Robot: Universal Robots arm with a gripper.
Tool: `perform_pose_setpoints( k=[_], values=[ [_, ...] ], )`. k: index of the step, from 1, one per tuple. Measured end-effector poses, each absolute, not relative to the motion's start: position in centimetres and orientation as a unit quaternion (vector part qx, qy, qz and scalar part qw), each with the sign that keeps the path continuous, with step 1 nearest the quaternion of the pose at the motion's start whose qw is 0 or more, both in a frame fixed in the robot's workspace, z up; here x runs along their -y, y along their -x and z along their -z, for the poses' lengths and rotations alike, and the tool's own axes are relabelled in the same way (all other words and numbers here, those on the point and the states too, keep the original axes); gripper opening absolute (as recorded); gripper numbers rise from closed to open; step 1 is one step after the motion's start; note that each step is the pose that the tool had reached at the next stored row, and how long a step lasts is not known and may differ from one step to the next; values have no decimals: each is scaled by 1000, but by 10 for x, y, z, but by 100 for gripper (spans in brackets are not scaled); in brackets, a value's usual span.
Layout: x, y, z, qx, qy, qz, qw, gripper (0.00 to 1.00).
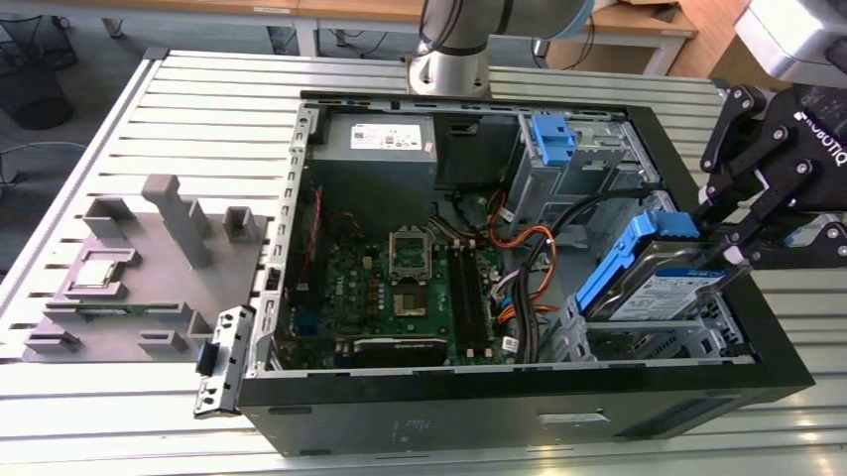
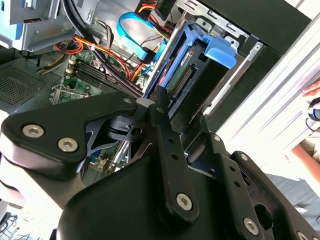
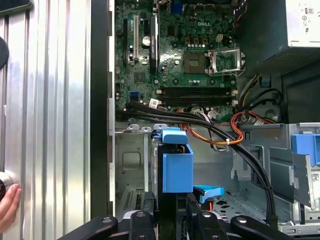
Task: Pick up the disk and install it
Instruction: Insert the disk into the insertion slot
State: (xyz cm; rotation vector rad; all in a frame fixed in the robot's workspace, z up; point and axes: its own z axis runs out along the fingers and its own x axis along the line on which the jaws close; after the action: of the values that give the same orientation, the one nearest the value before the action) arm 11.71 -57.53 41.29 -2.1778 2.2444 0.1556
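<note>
Your gripper (image 1: 723,248) is clenched on the disk (image 1: 662,283), one finger on each side of it. You can see the same grip in both wrist views: gripper (image 2: 184,131) around the disk (image 2: 186,75), and gripper (image 3: 172,221) with the disk (image 3: 176,167) edge-on between the fingers.

The disk is at the near corner of the open PC case (image 1: 530,421), on the exterior view's right. It's upright, label facing sideways, with its blue rails on. The low end is at the drive cage (image 1: 649,342) and the high end is up at the gripper. I can't tell if the low end touches the cage.

The rest inside the case:
- The motherboard (image 1: 397,283) lies flat in the middle.
- The grey power-supply box (image 1: 377,149) is at the far side.
- An empty blue caddy (image 1: 553,139) is in the far bay, on the exterior view's right.
- Black and orange cables (image 1: 530,248) run between the board and the cage.

The case lies on the slotted bench (image 1: 198,109). A grey fixture (image 1: 146,258) sits close beside it, on the exterior view's left.

Heads up: a person's hand (image 3: 7,206) is at the bench edge in the first wrist view.
</note>
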Motion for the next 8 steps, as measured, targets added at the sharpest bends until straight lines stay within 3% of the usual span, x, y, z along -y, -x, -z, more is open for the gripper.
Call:
perform_pose_setpoints(
  k=[8],
  values=[
    [575, -117, -402, -717, 696, -50, 5, 35]
  ],
)
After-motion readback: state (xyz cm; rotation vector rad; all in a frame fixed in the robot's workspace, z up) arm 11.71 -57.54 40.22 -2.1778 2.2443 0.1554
